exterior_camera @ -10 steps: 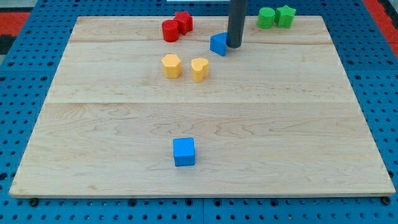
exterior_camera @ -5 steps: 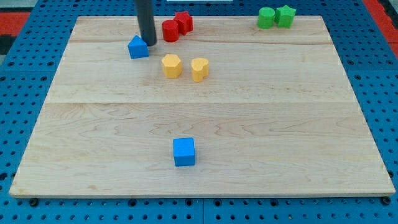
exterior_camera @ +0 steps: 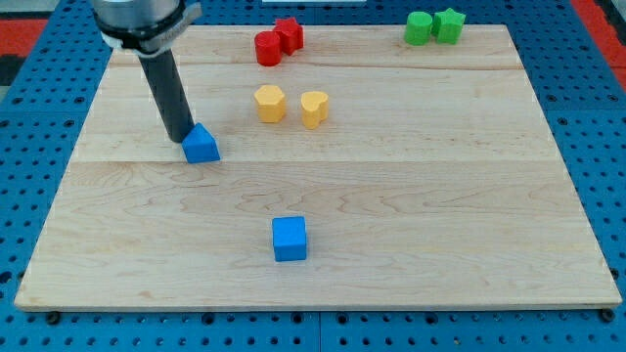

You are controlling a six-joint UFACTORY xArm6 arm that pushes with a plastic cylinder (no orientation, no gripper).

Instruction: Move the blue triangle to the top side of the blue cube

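The blue triangle (exterior_camera: 201,145) lies on the wooden board's left half, about mid-height. My tip (exterior_camera: 180,137) touches it from its upper left. The blue cube (exterior_camera: 290,239) sits lower on the board, down and to the right of the triangle, well apart from it. The dark rod rises from the tip toward the view's top left.
Two red blocks (exterior_camera: 277,42) sit together at the board's top edge. Two yellow blocks (exterior_camera: 290,104) sit side by side right of and above the triangle. Two green blocks (exterior_camera: 434,26) sit at the top right. The board (exterior_camera: 440,215) rests on a blue pegboard.
The blue triangle went left from beside the red blocks, then down past the yellow blocks to the left-middle. My tip travelled with it, going from its right side to its upper left.
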